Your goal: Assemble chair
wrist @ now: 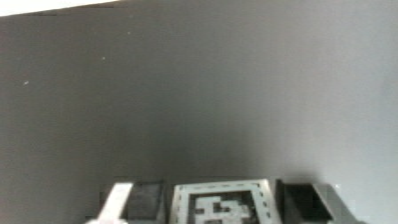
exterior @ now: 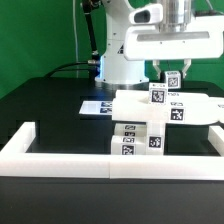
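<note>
white rounded arm (exterior: 128, 45) with a boxy white end effector (exterior: 172, 75).

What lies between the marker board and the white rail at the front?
The chair stands there in the exterior view, on the black table, its lower posts right behind the rail. The marker board lies behind it.

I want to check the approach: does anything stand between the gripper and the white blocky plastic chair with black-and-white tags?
Nothing visible does. The gripper is already shut on a tagged white cube just behind a post of the white blocky plastic chair. The wrist view shows that tagged cube directly between the fingers, with only bare dark table beyond.
</note>
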Tool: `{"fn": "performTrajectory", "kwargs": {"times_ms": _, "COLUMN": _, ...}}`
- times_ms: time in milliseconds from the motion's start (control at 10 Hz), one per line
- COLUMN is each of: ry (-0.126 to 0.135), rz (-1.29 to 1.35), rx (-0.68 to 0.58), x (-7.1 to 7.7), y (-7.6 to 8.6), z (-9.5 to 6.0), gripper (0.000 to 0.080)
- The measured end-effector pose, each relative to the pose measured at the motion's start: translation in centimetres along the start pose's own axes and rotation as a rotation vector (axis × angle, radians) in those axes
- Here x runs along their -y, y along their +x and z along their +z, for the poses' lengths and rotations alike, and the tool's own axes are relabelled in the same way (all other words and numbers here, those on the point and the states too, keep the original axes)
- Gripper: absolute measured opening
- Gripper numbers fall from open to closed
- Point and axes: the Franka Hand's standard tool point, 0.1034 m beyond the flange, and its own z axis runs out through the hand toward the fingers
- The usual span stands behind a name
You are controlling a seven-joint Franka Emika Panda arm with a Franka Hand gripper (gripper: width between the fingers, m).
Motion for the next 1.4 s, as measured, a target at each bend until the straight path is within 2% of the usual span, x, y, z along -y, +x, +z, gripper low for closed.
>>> {"fn": "performTrajectory", "kwargs": {"times_ms": 400, "ry": -0.002, "rz": 0.014, "rx": 0.003, "x": 0.0, "y": -0.1, "z": 0.1, "gripper": 0.0287}}
{"fn": "performTrajectory", "kwargs": {"times_ms": 500, "ry": -0.026, "rz": -0.041, "rx": -0.008, "x": -0.3, "y": 0.4, "z": -0.8, "gripper": 0.0287}}
{"fn": "performTrajectory", "kwargs": {"times_ms": 700, "ry": -0.011, "rz": -0.062, "rx": -0.032, "x": -0.8, "y": 2.3, "z": -3.1, "gripper": 0.0287}}
{"fn": "performTrajectory", "kwargs": {"times_ms": 800, "ry": -0.011, "rz": -0.096, "rx": -0.039, "x": -1.1, "y": 3.3, "z": -3.5, "gripper": 0.0287}}
{"fn": "performTrajectory", "kwargs": {"times_ms": 900, "ry": -0.014, "rz": -0.117, "rx": -0.035, "x": -1.3, "y": 4.2, "z": -3.6, "gripper": 0.0287}}
{"fn": "performTrajectory", "kwargs": {"times_ms": 1200, "ry": -0.018, "rz": -0.124, "rx": -0.03, "x": -1.4, "y": 4.1, "z": -3.2, "gripper": 0.0287}}
{"fn": "performTrajectory", "kwargs": {"times_ms": 1400, "ry": -0.033, "rz": -0.207, "rx": -0.039, "x": -2.6, "y": 6.1, "z": -3.1, "gripper": 0.0287}}
